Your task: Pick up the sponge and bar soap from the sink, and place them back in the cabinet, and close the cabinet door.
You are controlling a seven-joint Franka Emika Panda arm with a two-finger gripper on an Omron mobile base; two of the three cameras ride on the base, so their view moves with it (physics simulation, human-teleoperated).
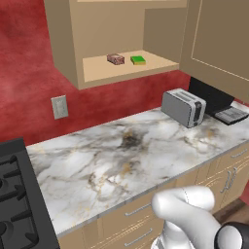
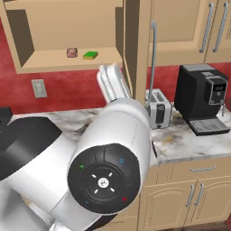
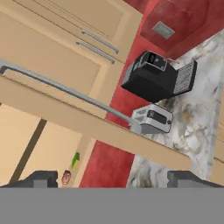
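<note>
The cabinet [image 1: 73, 34] hangs open above the counter. On its shelf [image 1: 97, 68] lie the reddish-brown bar soap [image 1: 115, 59] and, to its right, the green sponge [image 1: 138, 60]. They also show on the shelf as bar soap [image 2: 71, 52] and sponge [image 2: 90, 55]. The cabinet door [image 1: 219, 44] stands swung out to the right, seen edge-on [image 2: 137, 45] with its silver handle [image 2: 153, 58]. My gripper [image 3: 114, 180] is open and holds nothing, facing the door's edge [image 3: 100, 131] close up. The sink is out of view.
A steel toaster [image 1: 184, 107] and a black coffee machine [image 2: 203, 99] stand on the marble counter [image 1: 121, 155] under the door. A wall outlet [image 1: 60, 107] sits on the red wall. A black stove [image 1: 14, 194] lies at the left. Drawers [image 1: 136, 228] run below.
</note>
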